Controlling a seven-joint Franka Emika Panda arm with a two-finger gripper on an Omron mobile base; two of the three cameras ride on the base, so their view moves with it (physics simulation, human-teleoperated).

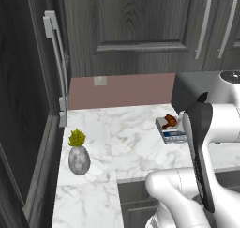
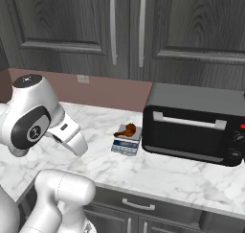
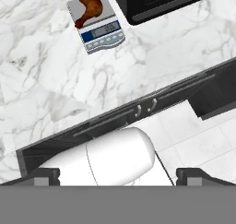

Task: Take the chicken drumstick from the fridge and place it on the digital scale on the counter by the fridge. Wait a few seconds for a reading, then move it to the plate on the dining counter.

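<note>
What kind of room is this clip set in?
A kitchen, rendered: a marble counter under dark wood cabinets, a black toaster oven standing on it, and a drumstick lying on a scale beside the oven.

Reddish-brown drumstick [image 3: 89, 6], grey-veined white marble counter [image 3: 46, 80], black toaster oven [image 2: 194, 124].
</note>
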